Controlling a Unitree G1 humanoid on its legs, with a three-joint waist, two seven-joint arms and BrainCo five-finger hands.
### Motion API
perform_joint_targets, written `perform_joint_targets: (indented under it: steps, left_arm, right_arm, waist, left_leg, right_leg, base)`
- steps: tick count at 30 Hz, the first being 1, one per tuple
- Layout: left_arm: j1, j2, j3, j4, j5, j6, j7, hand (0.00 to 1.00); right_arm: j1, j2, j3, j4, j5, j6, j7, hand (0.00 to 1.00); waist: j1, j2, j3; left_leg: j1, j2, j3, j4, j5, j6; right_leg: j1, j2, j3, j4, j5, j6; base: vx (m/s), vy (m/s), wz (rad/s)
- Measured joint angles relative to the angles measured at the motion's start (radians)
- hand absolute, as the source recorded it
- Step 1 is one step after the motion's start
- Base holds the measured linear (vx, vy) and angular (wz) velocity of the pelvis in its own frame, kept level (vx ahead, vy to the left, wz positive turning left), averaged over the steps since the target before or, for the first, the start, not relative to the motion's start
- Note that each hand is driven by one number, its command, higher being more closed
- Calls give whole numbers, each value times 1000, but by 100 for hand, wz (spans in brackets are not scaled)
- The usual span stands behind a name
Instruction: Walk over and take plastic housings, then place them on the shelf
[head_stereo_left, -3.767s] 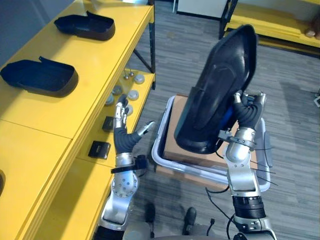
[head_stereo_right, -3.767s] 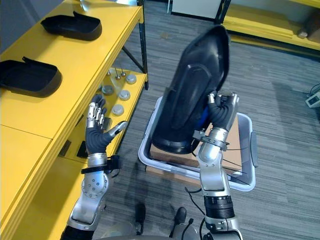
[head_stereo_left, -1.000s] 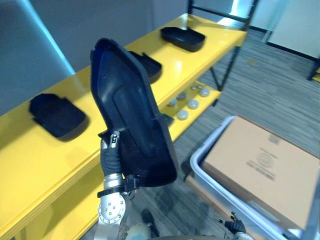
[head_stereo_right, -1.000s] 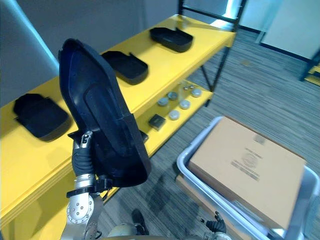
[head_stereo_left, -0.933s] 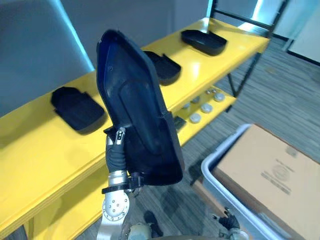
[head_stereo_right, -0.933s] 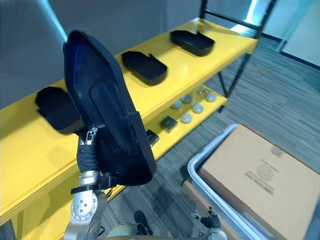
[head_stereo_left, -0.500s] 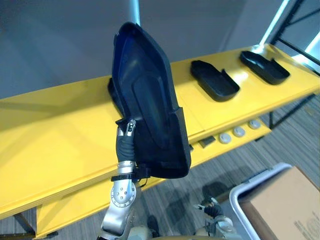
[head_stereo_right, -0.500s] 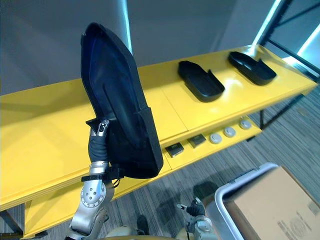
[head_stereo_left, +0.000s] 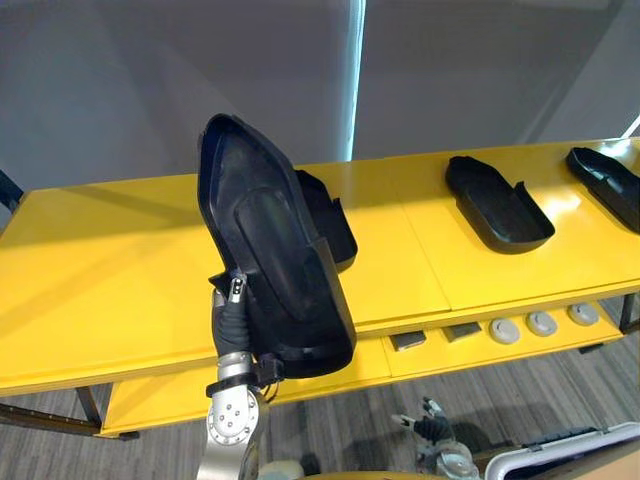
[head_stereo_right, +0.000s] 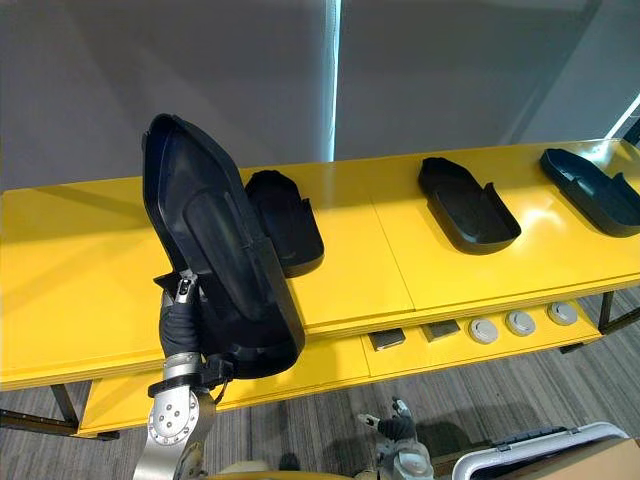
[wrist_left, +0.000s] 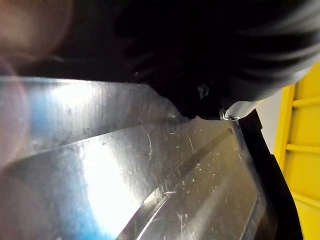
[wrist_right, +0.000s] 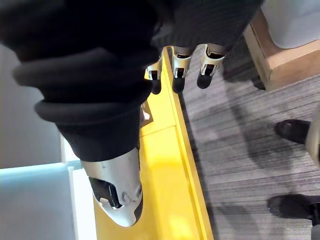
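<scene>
housing: a large black moulded shell (head_stereo_left: 270, 255), held upright in the air in front of the shelf, narrow end up and hollow side towards us. it touches nothing but the left hand.
left hand: (head_stereo_left: 232, 305) closed on the housing's wide lower end. one finger shows at the rim, and the rest are behind the shell.
right hand: (head_stereo_left: 432, 428) hangs low below the shelf front, fingers (wrist_right: 178, 70) loose and empty.
shelf: the yellow top (head_stereo_left: 100, 270) has a bare stretch left of the held housing. three other housings (head_stereo_left: 497, 205) lie on it hollow side up, the nearest one behind the held housing.
weight: we judge it light for its size, since it is thin-walled and hollow and one hand keeps it up.
stiffness: we expect rigid plastic with a little give along the long rim. it looks hardly fragile, though a drop on a corner could crack it.
surface: it looks glossy in the left wrist view (wrist_left: 150, 190), so we expect it to be slick. most of its length stands above the grip, so it will want to tip.
where to hold: we would take the wall at the wide end, thumb on one face and fingers on the other.
second hold: the free hand under the narrow end would steady it.
placing: we would lay it flat on the bare stretch, hollow side up like the others.
</scene>
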Motion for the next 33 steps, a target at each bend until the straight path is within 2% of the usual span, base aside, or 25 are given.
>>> perform_joint_targets:
  steps: [1, 2, 3, 4, 5, 6, 7, 8, 9, 10, 12, 14, 15, 16, 17, 18, 19, 20, 21, 22, 23, 24, 27, 29, 33]
  left_arm:
    - [0, 1, 13, 0, -4, -2, 1, 100]
    - [0, 6, 23, 5, -8, -1, 1, 100]
    - [0, 7, 26, 8, -9, -1, 1, 100]
    - [0, 7, 30, 16, -11, -1, 1, 100]
    - [0, 5, 18, 23, -19, -1, 1, 100]
    - [-3, 4, 5, 23, -25, -2, -1, 100]
    - [-4, 4, 2, 23, -26, -2, -1, 100]
    - [-14, -8, -4, 30, -33, -4, 1, 100]
    - [-43, 9, -6, 46, -38, -5, 5, 100]
    - [-58, 24, -5, 54, -42, -5, 11, 100]
    - [-67, 57, -9, 61, -44, -4, 21, 100]
    - [-68, 63, -10, 61, -42, -5, 20, 100]
    - [-65, 66, -7, 62, -37, -5, 21, 100]
    - [-58, 66, 1, 65, -30, -6, 20, 100]
    - [-55, 66, 7, 69, -28, -7, 20, 100]
    - [-55, 66, 13, 77, -26, -6, 21, 100]
    - [-53, 60, 10, 80, -21, -6, 20, 100]
    - [-53, 57, 9, 80, -18, -6, 20, 100]
    - [-54, 47, 8, 80, -3, -6, 20, 100]
    - [-54, 39, 7, 80, 5, -6, 20, 100]
    - [-55, 19, -8, 80, 7, -1, 23, 100]
    - [-56, 11, -13, 78, 8, -1, 23, 100]
    - [-56, 9, -29, 76, 43, 1, 22, 100]
    - [-61, 1, -34, 75, 46, 2, 21, 100]
    - [-67, 7, -21, 72, 93, 25, 24, 100]
  right_arm:
    - [-15, -4, -1, 14, -3, 0, -1, 0]
    - [-32, -4, -5, 24, -10, 0, -3, 0]
    - [-38, -3, -5, 30, -19, 1, -6, 0]
    - [-44, -7, -5, 44, -29, 1, -12, 0]
    - [-47, -23, -3, 52, -38, 3, -18, 0]
    - [-46, -44, -4, 53, -39, 3, -18, 0]
    - [-44, -50, -4, 53, -40, 3, -18, 0]
    - [-48, -72, -8, 61, -40, 5, -18, 0]
    - [-52, -58, -11, 90, -40, 5, -17, 0]
    - [-52, -41, -9, 99, -40, 6, -16, 0]
    - [-53, -16, -11, 113, -49, 4, -16, 0]
    - [-54, -20, -11, 113, -62, 3, -17, 0]
    - [-55, -24, -12, 112, -72, 4, -17, 0]
    - [-58, -32, -7, 105, -78, 4, -15, 0]
    - [-63, -36, -2, 99, -78, 4, -15, 0]
    - [-54, -35, 2, 86, -78, 3, -14, 0]
    - [-43, -36, 13, 76, -78, 0, -13, 0]
    - [-42, -37, 15, 75, -78, 1, -13, 0]
    - [-39, -37, 16, 71, -77, 1, -14, 0]
    - [-34, -37, 16, 63, -77, 2, -14, 0]
    - [-16, -42, 13, 30, -75, 0, -15, 0]
    - [-10, -43, 12, 17, -75, 0, -15, 0]
    - [7, -38, 12, -1, -72, 3, -15, 0]
    - [14, -35, 12, -5, -70, 4, -15, 0]
    - [47, -26, 12, -36, -70, 4, -15, 0]
  waist:
    - [3, 2, 1]
    - [1, 3, 1]
    - [-3, -6, 6]
    - [-9, -21, 13]
    - [-29, -15, 7]
    - [-41, 11, -5]
    - [-46, 18, -9]
    - [-58, 48, -27]
    - [-75, 18, -27]
    - [-77, -3, -27]
    - [-77, -28, -24]
    - [-75, -20, -19]
    - [-66, -14, -15]
    - [-54, -2, -9]
    - [-54, 0, -7]
    - [-60, 0, -7]
    - [-71, -2, -6]
    - [-74, -1, -6]
    - [-81, -1, -6]
    - [-81, -7, -8]
    - [-82, 14, 2]
    - [-81, 17, 4]
    - [-74, 13, -1]
    - [-75, 13, -5]
    - [-53, 12, -39]
  left_leg:
    - [-53, 49, 81, 99, -53, 28]
    - [-99, 112, 133, 218, -79, 68]
    - [-106, 140, 141, 262, -84, 68]
    - [-104, 186, 134, 296, -86, 57]
    - [-95, 258, 93, 282, -69, 29]
    - [-73, 307, 49, 205, -25, -20]
    - [-62, 319, 37, 176, 6, -25]
    - [-34, 304, -42, 96, 7, -133]
    - [-32, 254, -39, 72, -12, -135]
    - [-34, 232, -36, 72, -10, -131]
    - [-44, 205, -29, 153, -57, -92]
    - [-43, 191, -18, 174, -83, -75]
    - [-26, 180, 11, 160, -90, -62]
    - [1, 175, 45, 124, -87, -52]
    - [13, 177, 50, 107, -79, -38]
    - [30, 168, 54, 88, -72, -26]
    - [46, 155, 53, 66, -57, -12]
    - [46, 150, 53, 62, -54, -12]
    - [38, 137, 52, 61, -44, -18]
    - [31, 126, 47, 63, -42, -19]
    - [22, 126, 27, 51, -31, -23]
    - [23, 124, 23, 40, -22, -25]
    - [65, 127, 18, -47, 27, -42]
    - [83, 130, 20, -72, 39, -47]
    - [93, 145, 29, -88, 46, -53]
  right_leg:
    - [-27, -4, -8, 8, -1, -1]
    - [-50, -28, -7, 36, -1, -1]
    - [-52, -45, -6, 49, 0, -1]
    - [-52, -71, -5, 58, 1, 2]
    - [-48, -101, -5, 58, 17, 29]
    - [-57, -118, -6, 55, 35, 62]
    - [-60, -122, -6, 55, 40, 78]
    - [-70, -138, -5, 45, 62, 121]
    - [-62, -180, -15, 14, 100, 125]
    - [-60, -197, -20, 1, 126, 124]
    - [-50, -233, -29, 16, 216, 120]
    - [-73, -252, -14, 67, 232, 93]
    - [-119, -273, -4, 128, 252, 6]
    - [-172, -276, 10, 215, 232, -59]
    - [-196, -262, 27, 277, 178, -40]
    - [-217, -213, 58, 349, 95, -8]
    - [-224, -108, 107, 394, -18, 12]
    - [-225, -66, 130, 389, -53, 17]
    - [-217, 5, 174, 333, -97, -5]
    - [-201, 19, 197, 296, -112, -35]
    - [-190, 44, 232, 272, -99, -40]
    - [-191, 50, 238, 266, -99, -40]
    - [-168, 53, 214, 229, -91, -51]
    - [-140, 66, 201, 202, -82, -59]
    - [-114, 87, 200, 143, -56, -62]
  base:
    - [-44, 94, 11]
    - [-26, 119, 8]
    - [-7, 183, 4]
    - [-5, 280, 12]
    - [10, 418, 13]
    - [16, 416, 10]
    - [32, 462, 1]
    - [15, 506, 15]
    - [-2, 509, 17]
    - [-28, 458, 21]
    - [-59, 432, -1]
    - [-78, 309, -21]
    - [-146, 292, -63]
    - [-148, 257, -70]
    - [-138, 157, -52]
    - [-59, 82, -10]
    - [-46, 51, 4]
    - [-35, 27, 17]
    - [-44, -5, 15]
    - [-73, -7, 17]
    - [-47, -8, 14]
    - [-27, -32, 14]
    - [33, -76, 13]
    - [44, -57, 13]
    - [33, -23, -1]
